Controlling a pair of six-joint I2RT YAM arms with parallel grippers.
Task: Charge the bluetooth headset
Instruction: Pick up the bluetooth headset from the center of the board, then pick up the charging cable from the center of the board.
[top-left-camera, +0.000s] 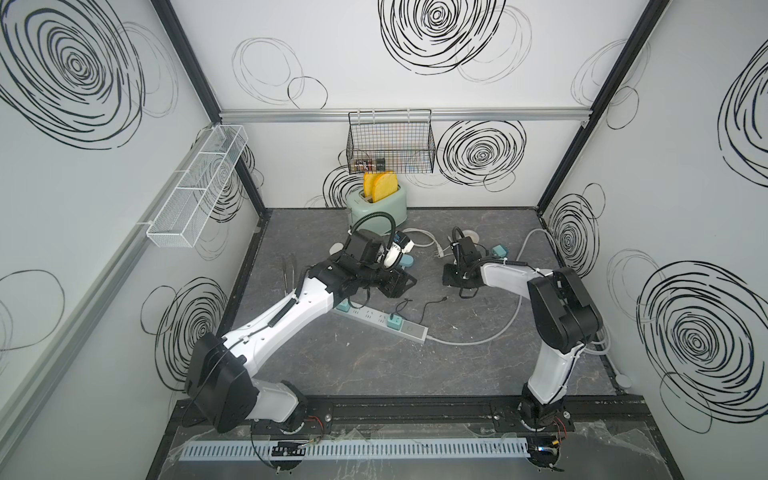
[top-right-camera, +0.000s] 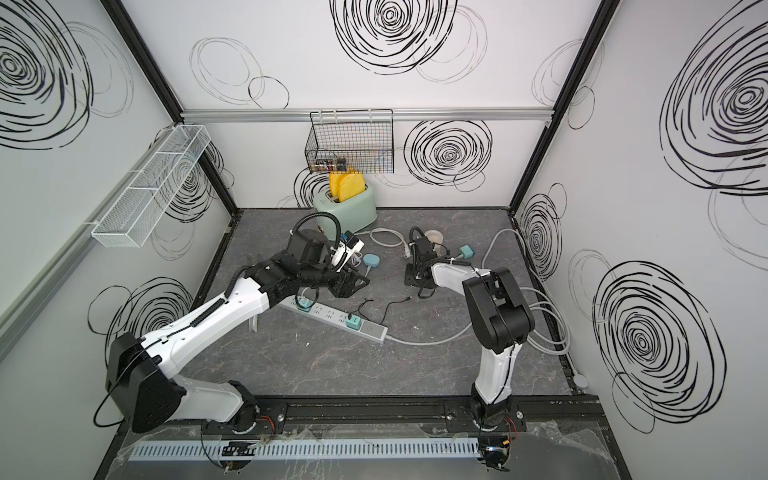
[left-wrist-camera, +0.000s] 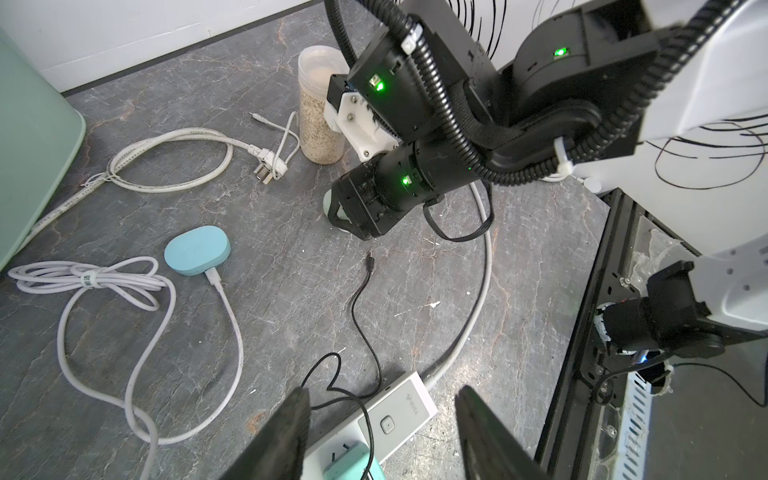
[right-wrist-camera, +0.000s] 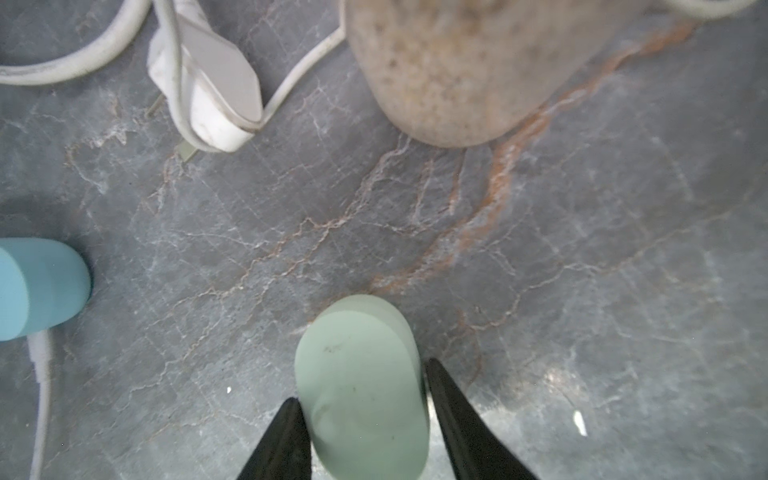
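The headset's green case (right-wrist-camera: 353, 332) was pictured resting on the counter (left-wrist-camera: 291, 324) towards the back, flanked by the right gripper (right-wrist-camera: 362, 380), whose fingers (right-wrist-camera: 455, 415) were pressed against its two long sides. The left gripper (left-wrist-camera: 382, 390) was held above the end of the power strip (top-left-camera: 374, 318), with its fingers spread wide and nothing between them. The black cable (left-wrist-camera: 353, 301) was seen running from a teal adapter (left-wrist-camera: 353, 461) seated in the strip. Its free plug was lying loose on the counter, just in front of the green case. A blue case (left-wrist-camera: 197, 249) nearby was joined to a white cable (left-wrist-camera: 242, 353). The task was judged to be barely begun. The green case was gripped and power was available at the strip, but the black plug was not yet picked up, brought to the case or seated in its port.
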